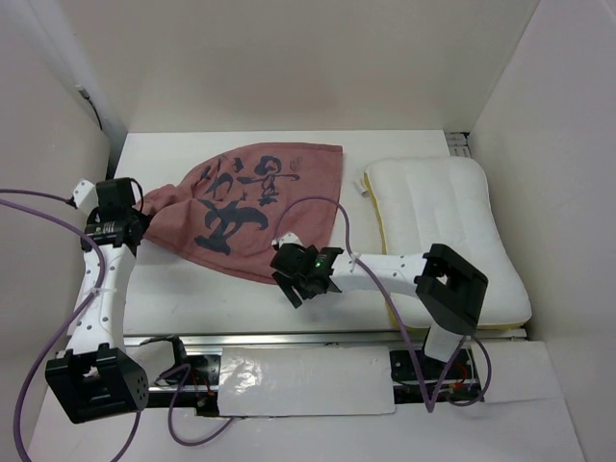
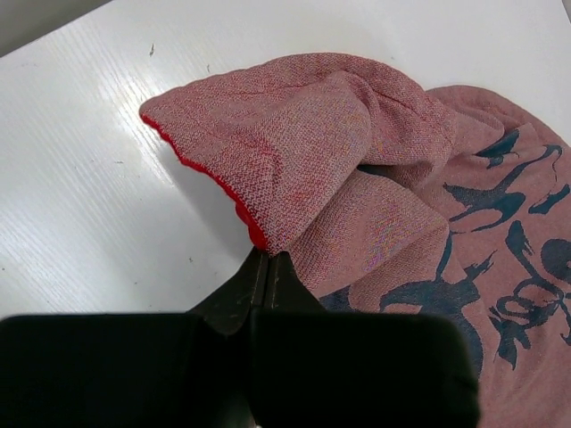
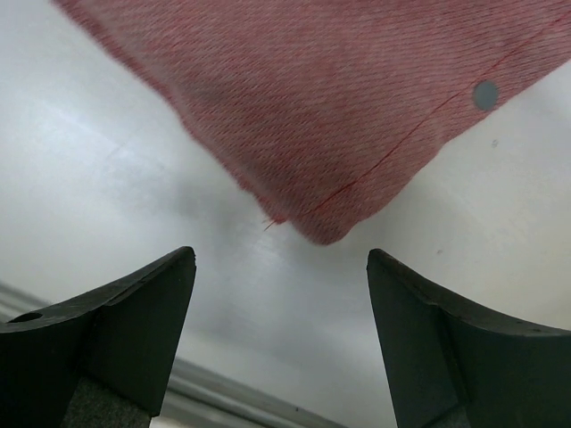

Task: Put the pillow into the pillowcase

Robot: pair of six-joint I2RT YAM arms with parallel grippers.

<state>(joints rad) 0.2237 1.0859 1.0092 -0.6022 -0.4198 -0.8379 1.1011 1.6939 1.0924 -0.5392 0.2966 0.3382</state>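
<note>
A white table (image 1: pixel 192 289) with a faint grain stands boxed in by plain pale walls. The back wall (image 1: pixel 289 58) rises behind it, and a left wall (image 1: pixel 38 144) and right wall (image 1: pixel 568 144) close the sides. A metal rail (image 1: pixel 289 339) runs along the near edge. Light is soft and even, shadows faint

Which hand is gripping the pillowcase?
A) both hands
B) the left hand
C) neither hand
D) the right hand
B: the left hand is shut on an edge of the pillowcase, while the right hand is open, with a corner of the cloth in front of it but not gripped.
</note>
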